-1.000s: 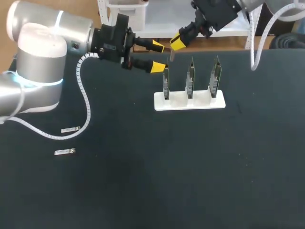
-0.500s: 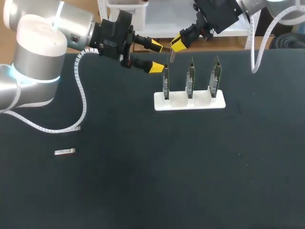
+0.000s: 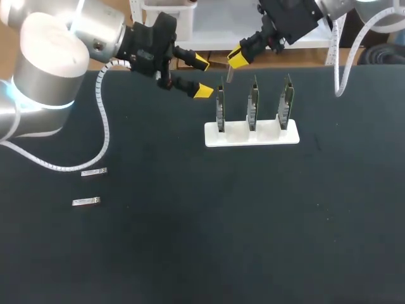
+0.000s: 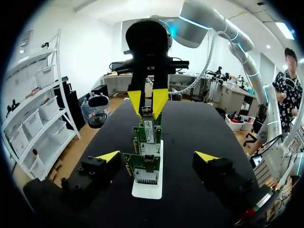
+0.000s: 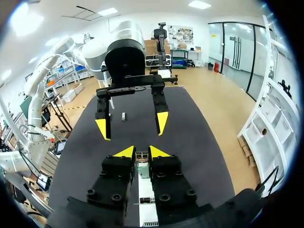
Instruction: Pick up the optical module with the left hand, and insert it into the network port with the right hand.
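Note:
My right gripper (image 3: 236, 57) is shut on a small silver optical module (image 3: 229, 75), which hangs just above the leftmost of three upright green network cards (image 3: 219, 106). The cards stand in a white holder (image 3: 266, 135). In the left wrist view the right gripper (image 4: 147, 99) pinches the module (image 4: 147, 112) over the row of cards (image 4: 144, 167). My left gripper (image 3: 202, 76) stands open and empty just left of the cards, its tips wide apart (image 4: 156, 156). In the right wrist view my own gripper (image 5: 141, 152) points down at the cards, with the open left gripper (image 5: 132, 125) beyond it.
Two spare silver modules (image 3: 93, 171) (image 3: 85, 202) lie on the black table at the left. The left arm's white spiral cable (image 3: 104, 126) droops above the table near them. The holder's other two cards (image 3: 252, 104) (image 3: 287, 101) stand to the right.
My left gripper has drawn back a little to the left, away from the cards, and its cable has swung with it. The right gripper and the module have stayed put.

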`<state>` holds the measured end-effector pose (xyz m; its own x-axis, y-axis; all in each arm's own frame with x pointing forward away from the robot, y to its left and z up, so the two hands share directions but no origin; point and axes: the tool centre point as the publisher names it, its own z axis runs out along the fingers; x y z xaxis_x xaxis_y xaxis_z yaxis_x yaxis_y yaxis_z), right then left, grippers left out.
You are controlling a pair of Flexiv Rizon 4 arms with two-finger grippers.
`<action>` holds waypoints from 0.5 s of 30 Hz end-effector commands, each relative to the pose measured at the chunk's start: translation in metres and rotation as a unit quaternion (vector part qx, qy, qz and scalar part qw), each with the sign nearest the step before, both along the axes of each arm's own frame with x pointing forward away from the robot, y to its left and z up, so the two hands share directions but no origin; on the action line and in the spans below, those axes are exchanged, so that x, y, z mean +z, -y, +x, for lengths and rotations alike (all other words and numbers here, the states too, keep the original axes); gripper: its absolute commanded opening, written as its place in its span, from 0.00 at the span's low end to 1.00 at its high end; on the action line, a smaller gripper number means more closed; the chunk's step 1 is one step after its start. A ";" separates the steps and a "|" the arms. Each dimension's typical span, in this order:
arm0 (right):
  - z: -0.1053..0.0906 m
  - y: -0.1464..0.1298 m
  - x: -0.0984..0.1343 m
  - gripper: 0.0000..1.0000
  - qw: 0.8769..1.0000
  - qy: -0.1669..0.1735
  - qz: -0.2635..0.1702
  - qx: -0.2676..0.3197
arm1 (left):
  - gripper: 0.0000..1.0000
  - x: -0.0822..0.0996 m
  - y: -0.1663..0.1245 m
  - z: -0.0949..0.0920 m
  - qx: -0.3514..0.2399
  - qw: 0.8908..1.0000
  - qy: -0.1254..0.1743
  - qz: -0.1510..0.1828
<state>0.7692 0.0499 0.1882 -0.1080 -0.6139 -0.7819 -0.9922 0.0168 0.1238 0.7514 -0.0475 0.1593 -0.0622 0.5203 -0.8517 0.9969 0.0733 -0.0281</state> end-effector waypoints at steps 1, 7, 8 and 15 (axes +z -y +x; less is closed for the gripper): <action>-0.001 0.001 0.000 0.00 1.000 0.001 0.000 0.000 | 1.00 0.000 0.002 0.001 -0.002 1.000 0.000 0.007; -0.002 0.002 0.000 0.00 1.000 0.001 0.000 -0.001 | 1.00 -0.001 0.002 0.001 0.000 1.000 -0.003 0.016; -0.002 0.002 0.000 0.00 1.000 0.001 0.000 -0.001 | 1.00 -0.002 0.001 0.001 0.001 1.000 -0.004 0.022; -0.003 0.003 0.001 0.00 1.000 0.001 -0.002 -0.002 | 1.00 -0.006 0.002 -0.001 0.001 0.999 -0.005 0.035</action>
<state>0.7689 0.0482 0.1881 -0.1088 -0.6171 -0.7793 -0.9920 0.0168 0.1252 0.7487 -0.0478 0.1532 -0.0682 0.5699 -0.8189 0.9965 0.0785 -0.0283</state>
